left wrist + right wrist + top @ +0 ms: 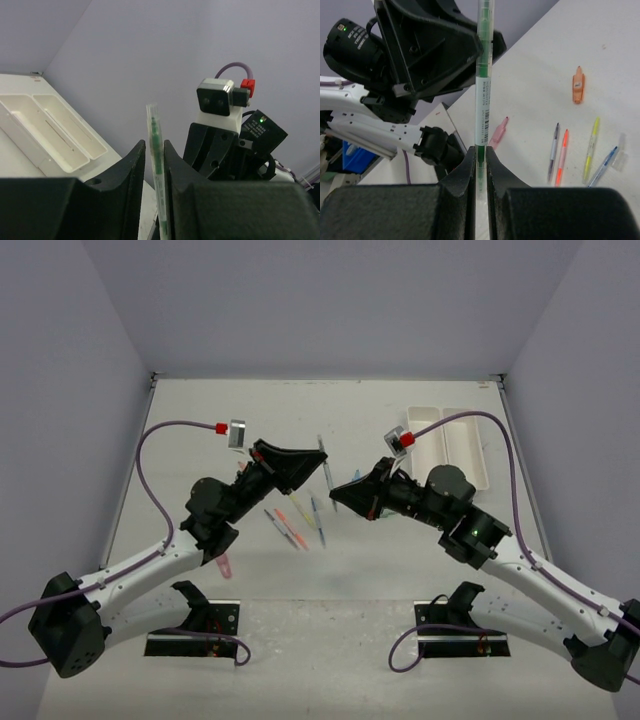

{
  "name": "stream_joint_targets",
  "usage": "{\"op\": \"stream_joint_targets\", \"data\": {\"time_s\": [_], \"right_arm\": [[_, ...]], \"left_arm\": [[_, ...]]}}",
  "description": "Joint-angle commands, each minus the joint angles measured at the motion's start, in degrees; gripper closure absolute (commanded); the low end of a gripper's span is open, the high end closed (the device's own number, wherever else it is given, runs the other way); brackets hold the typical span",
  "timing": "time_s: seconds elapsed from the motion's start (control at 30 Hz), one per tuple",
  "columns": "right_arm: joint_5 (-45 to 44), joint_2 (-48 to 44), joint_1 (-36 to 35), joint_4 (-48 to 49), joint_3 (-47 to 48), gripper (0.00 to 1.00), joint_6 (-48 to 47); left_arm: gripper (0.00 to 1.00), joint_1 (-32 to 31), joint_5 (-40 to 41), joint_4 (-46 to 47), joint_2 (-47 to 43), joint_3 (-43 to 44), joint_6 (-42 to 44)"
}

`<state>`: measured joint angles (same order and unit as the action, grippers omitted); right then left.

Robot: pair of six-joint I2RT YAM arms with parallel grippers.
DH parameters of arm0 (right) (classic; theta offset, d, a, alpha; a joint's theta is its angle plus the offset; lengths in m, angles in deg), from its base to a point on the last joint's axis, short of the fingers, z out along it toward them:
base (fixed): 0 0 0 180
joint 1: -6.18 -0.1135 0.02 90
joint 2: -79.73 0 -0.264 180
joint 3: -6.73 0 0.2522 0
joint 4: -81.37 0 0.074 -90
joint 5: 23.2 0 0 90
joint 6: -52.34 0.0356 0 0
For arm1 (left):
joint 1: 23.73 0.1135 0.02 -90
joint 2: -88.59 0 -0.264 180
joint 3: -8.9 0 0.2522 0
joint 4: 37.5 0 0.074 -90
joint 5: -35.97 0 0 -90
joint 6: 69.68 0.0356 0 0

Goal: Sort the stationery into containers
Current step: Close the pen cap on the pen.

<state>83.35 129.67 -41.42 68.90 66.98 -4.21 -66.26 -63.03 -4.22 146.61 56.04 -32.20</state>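
Note:
A thin green pen (327,472) hangs in the air between both grippers. My right gripper (336,494) is shut on its lower end; in the right wrist view the pen (483,100) fills the gap between the fingers (480,152). My left gripper (322,455) stands round the pen's upper part, slightly open. In the left wrist view the pen (154,125) leans on one finger with a gap at the other. Two white trays (425,445) (470,445) lie side by side at the back right, also in the left wrist view (30,130). Several pens (300,518) lie on the table below.
On the table are a yellow pen (590,147), an orange pen (562,155), a grey pen (553,150), a blue pen (602,167), a pink marker (498,132) and an orange stubby marker (577,85). The pink marker (227,566) lies by the left arm.

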Motion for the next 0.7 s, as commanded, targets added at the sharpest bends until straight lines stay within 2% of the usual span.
{"op": "stream_joint_targets", "data": {"time_s": [0.0, 0.1, 0.13, 0.2, 0.23, 0.4, 0.5, 0.53, 0.6, 0.67], "right_arm": [[-2.7, 0.1, 0.1, 4.7, 3.6, 1.0, -3.8], [-1.3, 1.0, 0.0, 4.7, 3.1, 1.0, -3.7], [-1.1, 1.1, 0.0, 4.6, 3.0, 1.0, -3.7], [-1.0, 1.1, 0.0, 5.0, 2.4, 1.0, -3.7], [-0.9, 1.2, 0.0, 5.1, 2.2, 1.0, -3.8], [2.4, 2.1, 0.1, 6.3, 2.0, 0.98, -5.1], [6.1, 3.4, 0.1, 6.5, 2.9, 0.81, -6.5], [7.7, 4.2, 0.1, 6.8, 3.4, 0.65, -7.0], [8.8, 5.6, 0.0, 7.0, 4.2, 0.59, -7.4], [9.1, 6.6, 0.0, 6.7, 5.3, 0.62, -7.8]], "left_arm": [[0.78, -0.3, -1.3, -5.7, -1.4, 1.6, 3.7], [0.81, -0.3, -1.2, -6.9, -2.2, 2.4, 4.8], [0.84, -0.3, -1.3, -6.9, -2.3, 2.5, 4.9], [0.97, -0.3, -2.4, -7.0, -2.3, 3.3, 5.2], [1.0, -0.3, -2.8, -7.0, -2.2, 3.6, 5.3], [1.0, -0.3, -7.0, -5.3, -2.0, 4.8, 5.9], [1.0, -0.3, -9.2, -3.7, -2.0, 5.4, 6.0], [1.0, -0.4, -10.4, -3.1, -2.0, 5.7, 5.9], [1.0, -0.3, -12.1, -2.6, -1.9, 6.1, 5.5], [1.0, -0.4, -12.6, -2.3, -2.1, 6.3, 5.0]]}}
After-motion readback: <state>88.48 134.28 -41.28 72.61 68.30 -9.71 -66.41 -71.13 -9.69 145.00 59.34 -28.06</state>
